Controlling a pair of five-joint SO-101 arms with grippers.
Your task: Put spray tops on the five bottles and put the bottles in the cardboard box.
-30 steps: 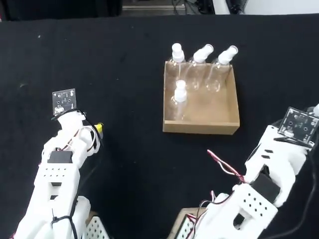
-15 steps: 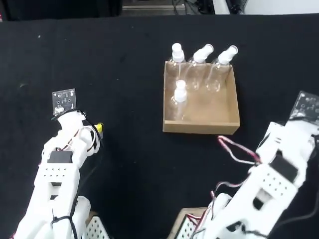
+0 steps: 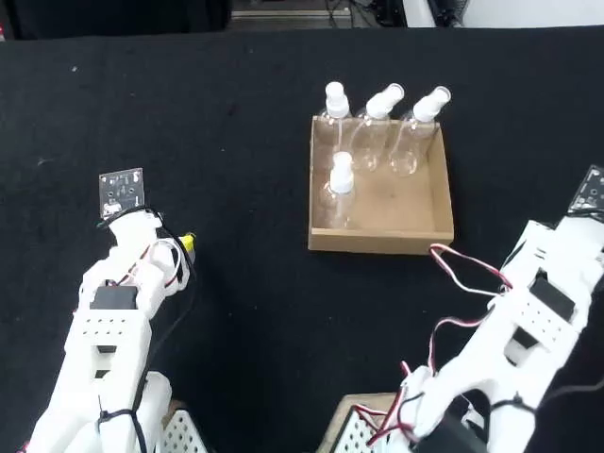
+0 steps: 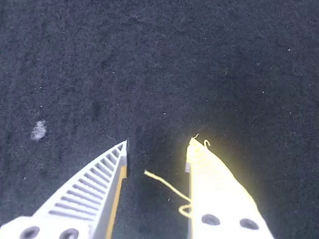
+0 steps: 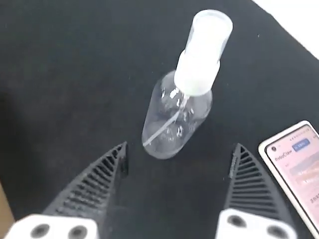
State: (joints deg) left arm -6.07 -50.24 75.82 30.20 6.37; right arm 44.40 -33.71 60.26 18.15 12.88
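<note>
One bottle [image 5: 177, 117] near phone [image 5: 295, 160], print illegible

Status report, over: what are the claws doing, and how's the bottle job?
Four bottles in cardboard box. Left gripper open over table; right gripper open, facing fifth bottle. Phone beside it, not blocking.
</note>
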